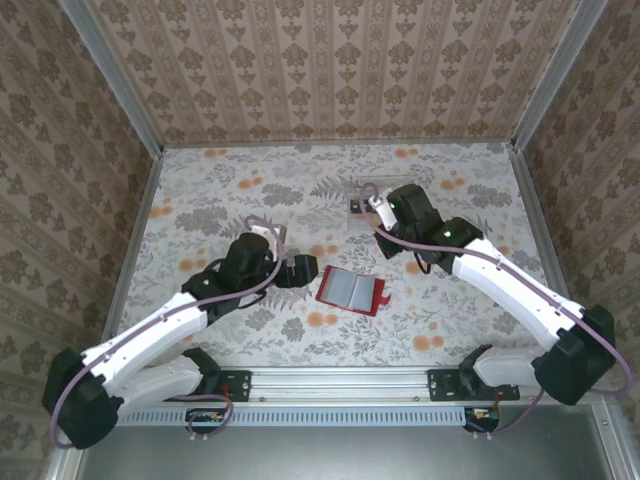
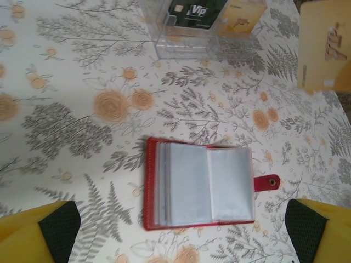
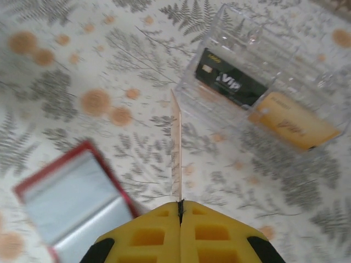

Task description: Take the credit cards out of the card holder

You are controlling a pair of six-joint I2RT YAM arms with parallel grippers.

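The red card holder (image 1: 352, 290) lies open on the flowered table, its grey-blue pockets (image 2: 200, 186) facing up and its red tab (image 2: 267, 182) pointing right. My left gripper (image 2: 181, 233) hovers off its left side with the yellow fingers (image 2: 38, 235) spread wide, touching nothing. My right gripper (image 3: 180, 204) is shut on a gold credit card (image 3: 176, 148), seen edge-on, above the table between the holder (image 3: 77, 203) and a clear box (image 3: 263, 82). From the left wrist the held card (image 2: 326, 49) shows at the upper right.
The clear plastic box (image 2: 186, 33) stands beyond the holder and contains a green VIP card (image 3: 227, 85) and a gold card (image 3: 293, 123). Patterned walls (image 1: 330, 70) close in the table on three sides.
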